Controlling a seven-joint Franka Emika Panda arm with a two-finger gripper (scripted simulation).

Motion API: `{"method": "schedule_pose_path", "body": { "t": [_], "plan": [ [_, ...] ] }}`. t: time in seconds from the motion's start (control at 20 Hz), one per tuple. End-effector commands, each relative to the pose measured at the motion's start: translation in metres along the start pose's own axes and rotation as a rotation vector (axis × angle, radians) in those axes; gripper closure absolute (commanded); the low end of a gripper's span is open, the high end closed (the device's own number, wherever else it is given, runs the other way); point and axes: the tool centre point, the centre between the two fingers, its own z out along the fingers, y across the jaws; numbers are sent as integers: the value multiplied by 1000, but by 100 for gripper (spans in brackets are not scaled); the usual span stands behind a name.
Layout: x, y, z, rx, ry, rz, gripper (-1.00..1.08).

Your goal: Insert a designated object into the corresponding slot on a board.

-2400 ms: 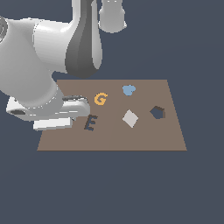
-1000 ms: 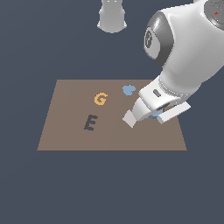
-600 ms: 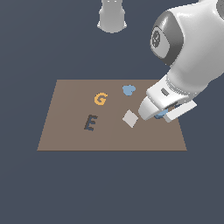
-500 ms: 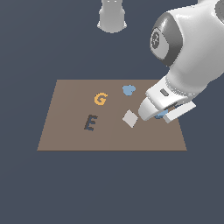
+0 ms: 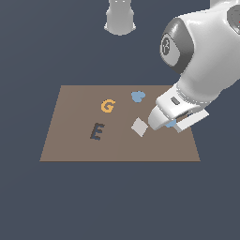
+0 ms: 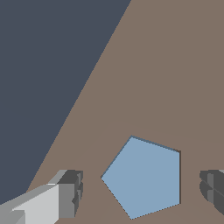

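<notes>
The light-blue pentagon block (image 6: 144,177) lies flat on the brown board (image 6: 175,65), with a thin dark line along its edges. My gripper (image 6: 141,187) is open: one finger (image 6: 70,192) and the other finger (image 6: 212,188) stand on either side of the block, each a gap away from it. In the exterior view my gripper (image 5: 169,125) is low over the board's (image 5: 70,140) right part, and only a sliver of the block (image 5: 171,123) shows under the hand. The dark pentagon slot is not visible on its own.
On the board are an orange G (image 5: 108,106), a dark E-shaped cut-out (image 5: 97,131), a lumpy blue piece (image 5: 138,96) and a white diamond tile (image 5: 139,126) just to the exterior view's left of my hand. The robot base (image 5: 120,18) stands behind the board.
The arm has swung from the board's left side to its right side, where a dark pentagon slot showed before. Over the last half second the hand has barely moved.
</notes>
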Motion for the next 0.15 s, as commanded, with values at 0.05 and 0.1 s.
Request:
{"method": "schedule_pose_path", "body": {
  "t": [0.05,0.1],
  "plan": [
    [0,0,0,0,0,0,-92],
    [0,0,0,0,0,0,-92]
  ]
}}
